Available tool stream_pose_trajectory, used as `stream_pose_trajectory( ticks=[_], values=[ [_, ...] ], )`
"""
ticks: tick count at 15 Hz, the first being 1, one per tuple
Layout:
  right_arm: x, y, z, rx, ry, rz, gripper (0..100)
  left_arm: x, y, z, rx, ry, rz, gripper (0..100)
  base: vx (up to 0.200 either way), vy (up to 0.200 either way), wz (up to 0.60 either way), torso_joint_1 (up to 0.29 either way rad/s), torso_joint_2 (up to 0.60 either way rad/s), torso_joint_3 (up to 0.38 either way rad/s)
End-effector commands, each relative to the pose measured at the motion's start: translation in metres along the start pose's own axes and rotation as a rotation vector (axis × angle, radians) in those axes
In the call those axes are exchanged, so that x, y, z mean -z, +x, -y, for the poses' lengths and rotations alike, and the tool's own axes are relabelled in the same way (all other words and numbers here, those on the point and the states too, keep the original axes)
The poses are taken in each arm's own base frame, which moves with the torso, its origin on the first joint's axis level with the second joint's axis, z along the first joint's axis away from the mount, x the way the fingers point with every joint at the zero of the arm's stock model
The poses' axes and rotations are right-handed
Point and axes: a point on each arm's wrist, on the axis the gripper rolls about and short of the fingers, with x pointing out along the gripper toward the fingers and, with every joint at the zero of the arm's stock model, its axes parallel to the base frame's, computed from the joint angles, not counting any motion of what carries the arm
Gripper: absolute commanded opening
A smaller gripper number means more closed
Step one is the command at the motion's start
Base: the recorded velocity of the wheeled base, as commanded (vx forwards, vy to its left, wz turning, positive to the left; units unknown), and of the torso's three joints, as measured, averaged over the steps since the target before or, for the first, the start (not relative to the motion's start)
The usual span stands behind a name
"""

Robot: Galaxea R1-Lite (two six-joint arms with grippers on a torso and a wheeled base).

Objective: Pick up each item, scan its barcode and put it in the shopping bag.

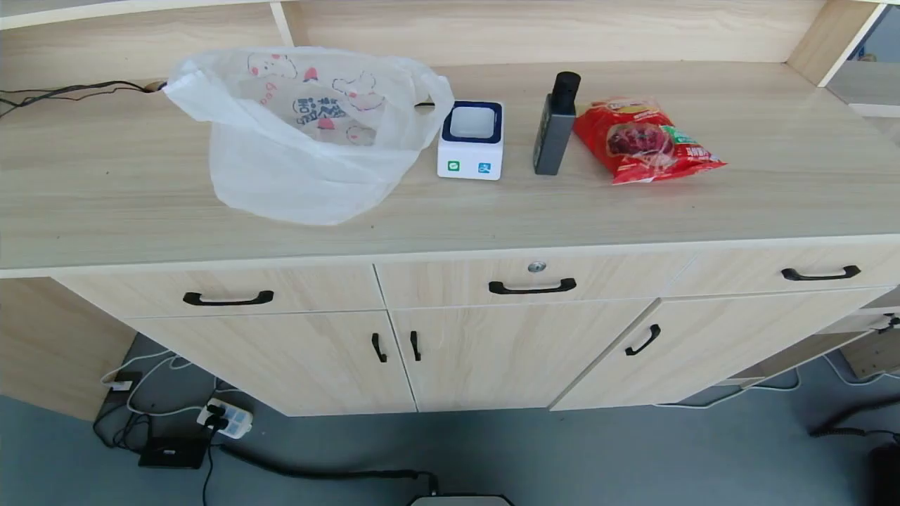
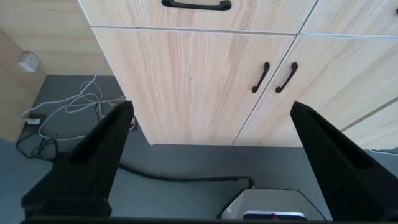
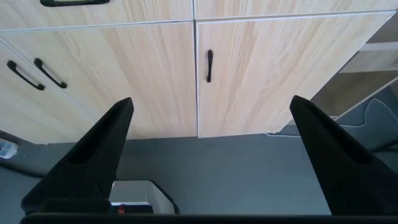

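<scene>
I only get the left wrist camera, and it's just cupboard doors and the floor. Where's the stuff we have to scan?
Observer: Up on the counter. A red snack bag lies at the robot's right end of the row, beside a dark grey bottle.
Operator: Where do they go after scanning?
Observer: Into the white shopping bag. It sits open on the robot's left side of the small white scanner box.
</scene>
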Motion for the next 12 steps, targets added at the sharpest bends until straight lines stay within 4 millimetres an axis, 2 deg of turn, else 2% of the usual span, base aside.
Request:
stream_pose_trajectory(
  ticks=[1, 2, 12],
  values=[
    [0.0, 0.0001, 0.0, 0.0, 0.0, -0.002, 100, -0.0001, 0.0001, 0.0, 0.0, 0.0, -0.001, 100, 0.2, 0.0, 0.0, 0.002, 0.0, -0.002],
    [0.0, 0.0001, 0.0, 0.0, 0.0, -0.002, 100, -0.0001, 0.0001, 0.0, 0.0, 0.0, -0.001, 100, 0.2, 0.0, 0.0, 0.002, 0.0, 0.002],
    [-0.0002, 0.0001, 0.0, 0.0, 0.006, 0.0, 100, -0.0001, 0.0001, 0.0, 0.0, 0.0, -0.001, 100, 0.0, 0.2, 0.0, 0.002, 0.0, 0.003]
  ],
)
